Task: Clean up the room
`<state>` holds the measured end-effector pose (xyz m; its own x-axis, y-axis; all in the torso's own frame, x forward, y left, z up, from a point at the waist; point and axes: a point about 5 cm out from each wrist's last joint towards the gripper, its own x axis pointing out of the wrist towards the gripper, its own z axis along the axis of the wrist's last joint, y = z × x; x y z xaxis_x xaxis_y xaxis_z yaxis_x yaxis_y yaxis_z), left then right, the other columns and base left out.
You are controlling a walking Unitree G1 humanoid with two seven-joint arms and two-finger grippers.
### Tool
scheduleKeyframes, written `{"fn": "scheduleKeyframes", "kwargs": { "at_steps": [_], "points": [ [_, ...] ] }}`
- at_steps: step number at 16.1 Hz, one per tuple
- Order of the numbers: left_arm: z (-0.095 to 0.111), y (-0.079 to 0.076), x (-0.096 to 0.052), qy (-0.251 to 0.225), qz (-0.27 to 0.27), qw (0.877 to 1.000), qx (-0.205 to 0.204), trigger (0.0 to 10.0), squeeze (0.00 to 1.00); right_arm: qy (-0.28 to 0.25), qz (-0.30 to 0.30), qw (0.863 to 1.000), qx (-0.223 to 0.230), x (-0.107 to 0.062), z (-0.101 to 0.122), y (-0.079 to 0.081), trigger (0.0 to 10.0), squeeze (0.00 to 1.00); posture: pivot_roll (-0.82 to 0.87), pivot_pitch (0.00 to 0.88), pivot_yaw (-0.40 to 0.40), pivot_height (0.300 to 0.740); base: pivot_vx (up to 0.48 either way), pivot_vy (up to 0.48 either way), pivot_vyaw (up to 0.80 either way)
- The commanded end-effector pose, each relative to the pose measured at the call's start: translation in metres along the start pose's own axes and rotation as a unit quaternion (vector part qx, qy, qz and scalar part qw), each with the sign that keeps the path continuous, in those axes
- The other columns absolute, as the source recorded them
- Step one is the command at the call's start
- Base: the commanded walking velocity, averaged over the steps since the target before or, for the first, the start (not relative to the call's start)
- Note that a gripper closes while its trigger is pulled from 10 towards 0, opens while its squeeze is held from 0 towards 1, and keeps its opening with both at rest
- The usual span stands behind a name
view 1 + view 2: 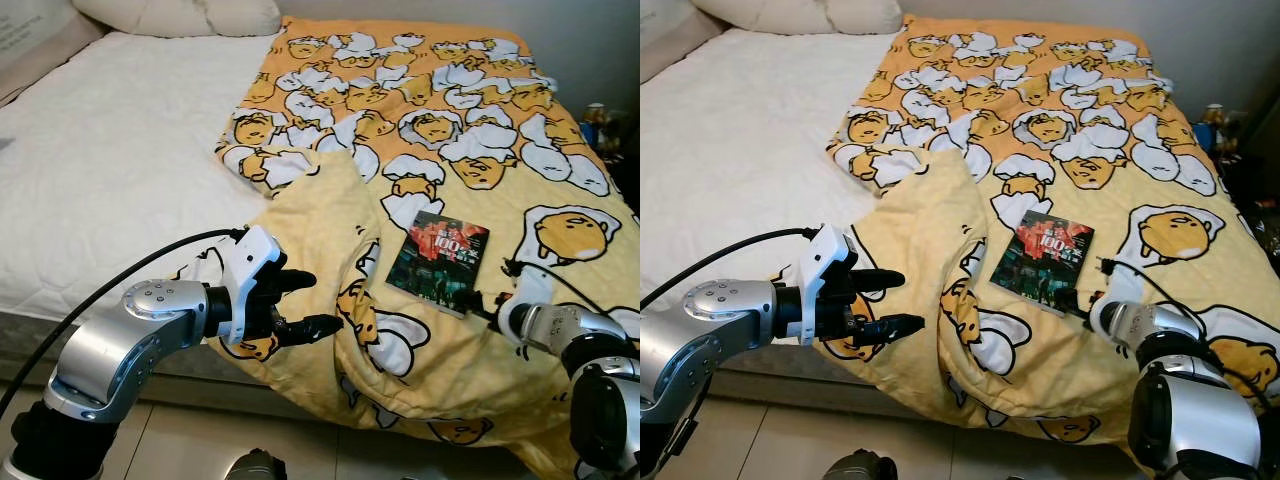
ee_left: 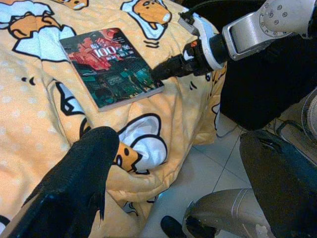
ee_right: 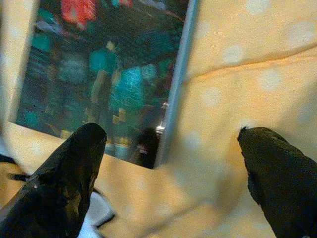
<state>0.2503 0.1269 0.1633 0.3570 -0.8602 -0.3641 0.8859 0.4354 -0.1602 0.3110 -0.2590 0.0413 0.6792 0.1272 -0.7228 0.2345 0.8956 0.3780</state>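
1. Dark glossy paperback book [image 1: 438,262] lies flat on the yellow egg-print quilt [image 1: 470,150], right near side of the bed [image 1: 110,170].
2. Right hand [image 3: 163,148], released, straddles its near corner: step is reaching; next, close on it.
3. Left hand [image 1: 310,302], released, hovers by the quilt's folded edge.

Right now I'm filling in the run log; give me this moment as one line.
right hand: open, at corner of book | left hand: open, over folded blanket | book: flat on blanket, not lifted
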Motion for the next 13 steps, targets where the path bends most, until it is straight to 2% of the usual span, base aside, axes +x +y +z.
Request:
{"fn": "scheduleKeyframes", "kwargs": {
  "at_steps": [1,4,7,10,13],
  "points": [
    [0.004,-0.001,-0.002,0.001,-0.001,1.0,0.009,10.0,1.0,0.001,0.021,0.999,0.032,0.001,-0.005,0.002,10.0,0.0,0.13,0.012,0.03,0.74,0.0,0.0,0.0],
    [0.004,-0.001,-0.003,0.001,0.005,1.0,0.008,10.0,1.0,-0.017,0.053,0.995,0.088,0.005,-0.01,0.009,10.0,0.0,0.14,0.022,0.037,0.74,0.0,0.0,0.0],
    [0.005,0.001,-0.004,-0.002,0.01,1.0,0.008,10.0,0.99,-0.022,0.078,0.99,0.115,0.007,-0.01,0.016,10.0,0.0,0.14,0.026,0.038,0.74,0.0,0.0,0.0],
    [0.006,0.002,-0.003,-0.006,0.015,1.0,0.007,10.0,0.99,-0.028,0.081,0.988,0.13,0.009,-0.011,0.019,10.0,0.0,0.15,0.031,0.038,0.74,0.0,0.0,0.0],
    [0.005,0.002,-0.003,-0.004,0.021,1.0,0.007,10.0,0.98,-0.028,0.056,0.987,0.151,0.011,-0.022,0.012,10.0,0.0,0.16,0.041,0.045,0.74,0.0,0.0,0.0]
  ]
}}
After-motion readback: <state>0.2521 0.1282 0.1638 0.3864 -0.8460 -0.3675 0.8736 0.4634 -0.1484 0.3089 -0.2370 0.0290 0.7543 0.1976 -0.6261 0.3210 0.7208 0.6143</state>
